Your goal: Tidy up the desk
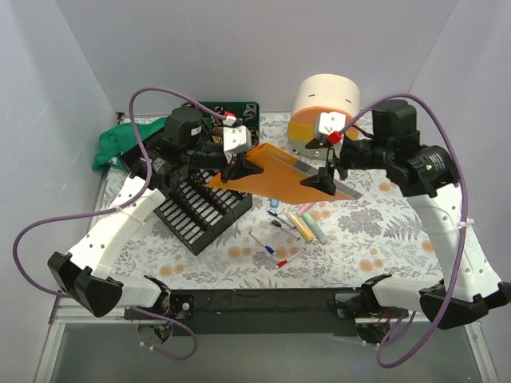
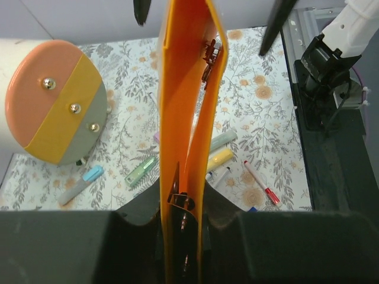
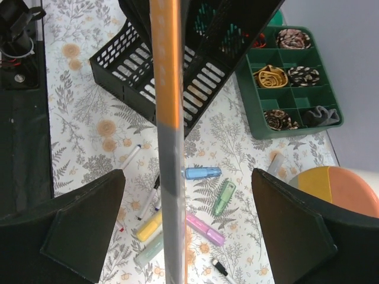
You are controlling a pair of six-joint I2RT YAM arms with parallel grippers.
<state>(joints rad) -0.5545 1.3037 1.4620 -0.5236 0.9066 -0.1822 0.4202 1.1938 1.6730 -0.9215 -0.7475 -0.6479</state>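
Observation:
An orange folder (image 1: pixel 279 171) with a grey spine hangs above the desk (image 1: pixel 383 231), level with the two arms. My left gripper (image 1: pixel 239 169) is shut on its left end. In the left wrist view the folder (image 2: pixel 185 118) stands on edge between the closed jaws of the gripper (image 2: pixel 182 204). My right gripper (image 1: pixel 327 177) is open at the other end. In the right wrist view the folder's edge (image 3: pixel 169 148) runs between the wide-apart jaws without touching them. The right gripper's fingers (image 2: pixel 277 23) show either side of the folder's far end.
A black mesh file rack (image 1: pixel 200 211) lies tipped under the left arm. Several markers and highlighters (image 1: pixel 295 227) lie scattered on the desk below the folder. A round cream holder (image 1: pixel 323 104) stands at the back, a green compartment tray (image 3: pixel 290 83) behind the rack, a green cloth (image 1: pixel 116 144) at far left.

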